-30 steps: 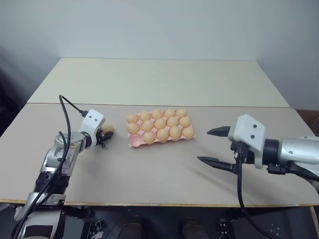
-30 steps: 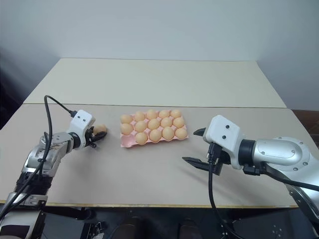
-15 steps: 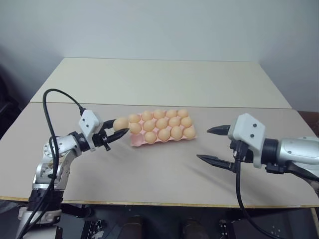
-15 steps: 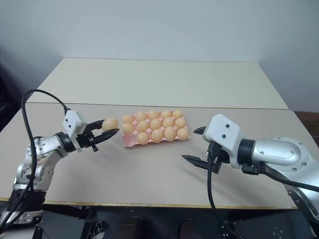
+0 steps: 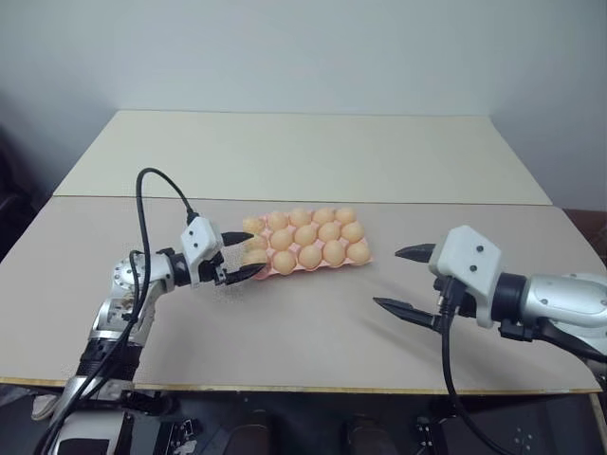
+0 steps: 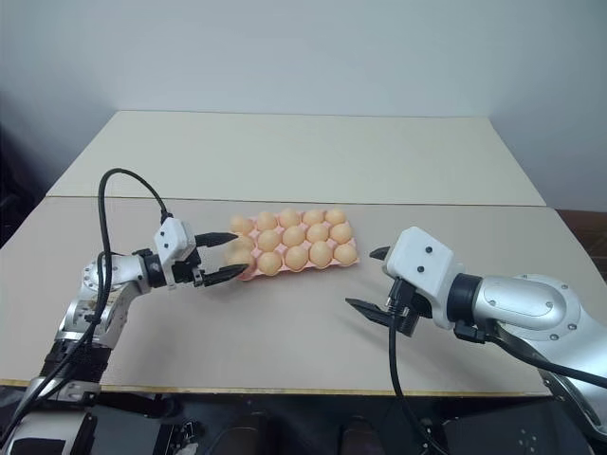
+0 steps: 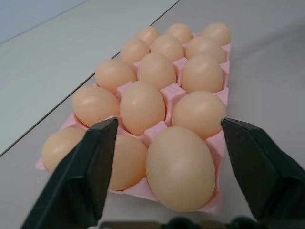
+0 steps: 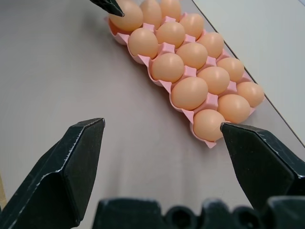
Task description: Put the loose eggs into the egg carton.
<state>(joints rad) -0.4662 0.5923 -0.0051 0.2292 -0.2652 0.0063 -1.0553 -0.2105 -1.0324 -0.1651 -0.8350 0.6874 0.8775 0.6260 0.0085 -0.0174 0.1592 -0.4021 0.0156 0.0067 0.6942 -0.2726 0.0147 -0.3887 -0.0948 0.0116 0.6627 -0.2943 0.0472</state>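
Here the left gripper [image 5: 239,263] reaches in level at the near-left corner of the egg carton [image 5: 353,261], its two black fingers [image 7: 86,167] spread wide with nothing clasped between them. In the left wrist view a large egg [image 7: 181,167] sits in the corner cup just ahead of that gripper, between the parted fingers but apart from both, and the rest of the eggs run away from it in three rows. Every cup that can be seen holds an egg; the carton reads as full from the head views. One fingertip lies just beside the carton's left end, the other near its front edge.

The right gripper [image 5: 405,281] hangs above the table [image 5: 313,161] well apart from the carton, off the carton's right end and nearer the robot. Its fingers [image 8: 71,167] are also wide apart and hold nothing. From the right wrist view the carton stretches ahead of this gripper on the bare tabletop, and a black fingertip of the other gripper shows at the far corner egg [image 8: 126,16].
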